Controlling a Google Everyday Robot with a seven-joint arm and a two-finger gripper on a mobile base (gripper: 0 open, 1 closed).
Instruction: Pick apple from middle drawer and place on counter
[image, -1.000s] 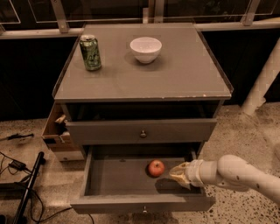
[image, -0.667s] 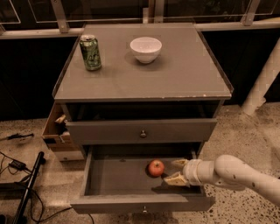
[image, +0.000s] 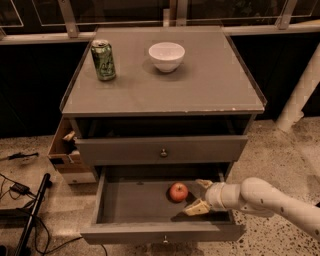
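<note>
Apple (image: 178, 191) and gripper (image: 198, 196) share the pulled-out middle drawer (image: 131, 204). The small red fruit rests on the drawer floor, right of centre and nearer the back wall than the front panel. The robot's white arm (image: 265, 199) reaches in over the drawer's right side, and the gripper sits just to the right of the apple with its jaws spread apart, one pale finger (image: 203, 184) towards the back and the other towards the front. The fingertips lie close to the apple, holding nothing (whether one of them touches the skin cannot be told). Above, the upper drawer front (image: 125, 150) with its round knob (image: 163, 153) is pushed in. On the counter (image: 200, 90) stand a green drinks can (image: 103, 60) at the back left and a white bowl (image: 166, 56) near the back centre, well apart. A cardboard box (image: 62, 150) sits on the floor left of the cabinet.
</note>
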